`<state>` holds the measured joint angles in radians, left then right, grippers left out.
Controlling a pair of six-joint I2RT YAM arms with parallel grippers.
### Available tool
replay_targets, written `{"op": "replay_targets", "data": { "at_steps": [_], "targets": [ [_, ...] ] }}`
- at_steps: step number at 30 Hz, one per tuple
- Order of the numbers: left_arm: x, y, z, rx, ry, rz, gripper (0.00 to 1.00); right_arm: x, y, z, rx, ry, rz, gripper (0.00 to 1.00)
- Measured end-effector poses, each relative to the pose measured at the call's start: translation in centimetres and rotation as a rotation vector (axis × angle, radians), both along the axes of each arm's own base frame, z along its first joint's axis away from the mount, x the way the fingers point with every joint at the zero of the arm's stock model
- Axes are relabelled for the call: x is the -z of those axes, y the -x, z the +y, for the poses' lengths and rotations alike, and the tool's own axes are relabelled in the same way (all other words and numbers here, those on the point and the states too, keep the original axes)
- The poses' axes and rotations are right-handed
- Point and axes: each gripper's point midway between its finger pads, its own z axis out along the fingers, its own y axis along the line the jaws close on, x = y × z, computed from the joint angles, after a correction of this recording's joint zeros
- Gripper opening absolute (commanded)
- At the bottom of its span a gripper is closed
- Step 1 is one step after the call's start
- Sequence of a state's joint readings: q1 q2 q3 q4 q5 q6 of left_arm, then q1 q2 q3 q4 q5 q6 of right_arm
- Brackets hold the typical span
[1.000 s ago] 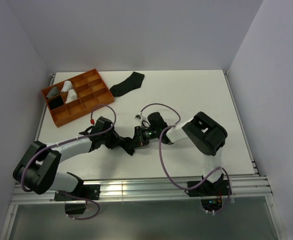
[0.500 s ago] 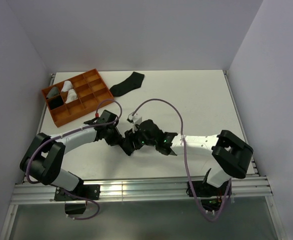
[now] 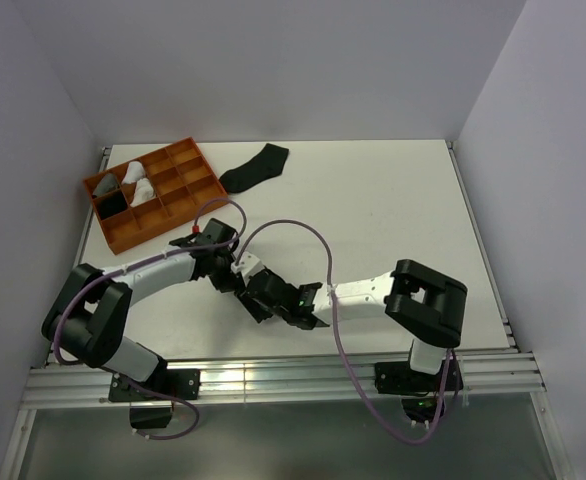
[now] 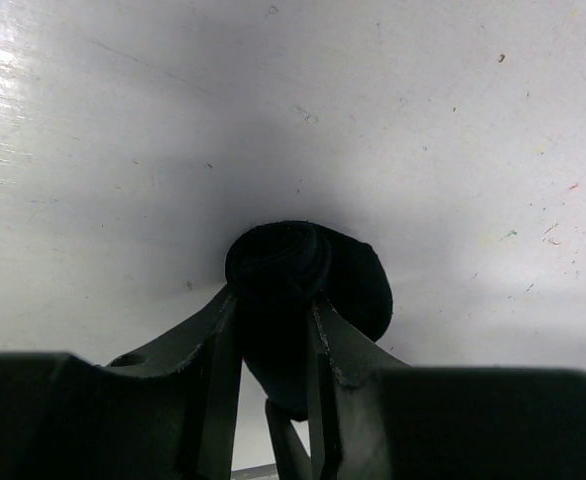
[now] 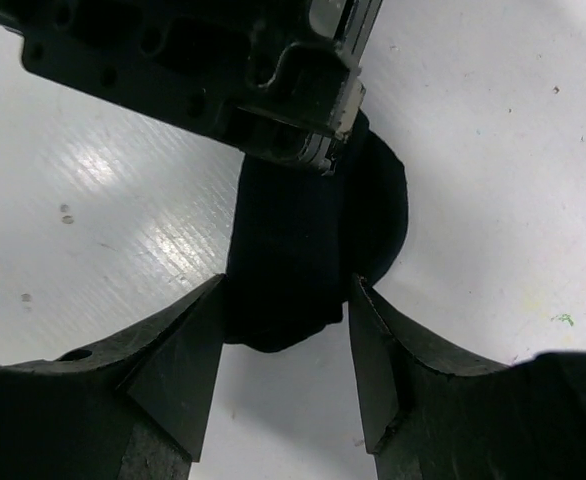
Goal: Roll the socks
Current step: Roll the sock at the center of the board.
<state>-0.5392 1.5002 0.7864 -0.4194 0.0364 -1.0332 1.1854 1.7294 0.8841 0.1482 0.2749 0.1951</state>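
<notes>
The rolled sock [image 4: 298, 270] is a small, black, tight bundle. It sits low near the front of the table [image 3: 393, 200], about in the middle, where the two arms meet. I cannot tell if it rests on the table or hangs just above it.

The left pincer [image 4: 273, 305] is clamped on the rolled sock, with one finger pressed on each side. I think it holds tight so the roll does not spring open.

The right pincer [image 5: 288, 295] comes at the roll from the other way. Its fingers are apart, one on each side of the bundle and right beside it. They do not look like they are squeezing it. I think it is there to help tuck or press the roll while the left one holds on.

Far back on the table lies a flat sock [image 3: 254, 168], black too and not rolled yet. It is well apart from both arms, so it looks like the next job.

Just left of it is an orange tray [image 3: 148, 232] with many little boxes. A few small bundles [image 3: 138, 182], white and grey and dark, sit in the boxes at its left end. I think the finished roll is meant to go in there too.
</notes>
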Motion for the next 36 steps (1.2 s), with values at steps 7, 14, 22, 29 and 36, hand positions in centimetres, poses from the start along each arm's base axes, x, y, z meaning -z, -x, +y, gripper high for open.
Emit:
{"op": "replay_targets", "data": {
  "at_steps": [7, 14, 22, 29, 36],
  "targets": [
    [0.1, -0.1, -0.2, 0.005, -0.003, 0.006, 0.28, 0.4, -0.2, 0.2, 0.012, 0.029, -0.027, 0.59],
    [0.1, -0.1, -0.3, 0.007, -0.003, 0.006, 0.28, -1.5, -0.4, 0.2, 0.031, 0.004, -0.059, 0.59],
    [0.1, -0.2, -0.6, 0.011, 0.001, 0.012, 0.27, -3.0, 0.0, 0.7, 0.022, -0.03, -0.075, 0.57],
    [0.1, -0.2, -0.7, 0.015, 0.005, 0.014, 0.27, -1.4, 0.4, 1.0, 0.008, -0.008, -0.046, 0.54],
    [0.1, -0.2, -0.8, 0.016, 0.01, 0.013, 0.26, 0.9, 0.0, 0.7, 0.031, 0.047, -0.039, 0.54]
  ]
}}
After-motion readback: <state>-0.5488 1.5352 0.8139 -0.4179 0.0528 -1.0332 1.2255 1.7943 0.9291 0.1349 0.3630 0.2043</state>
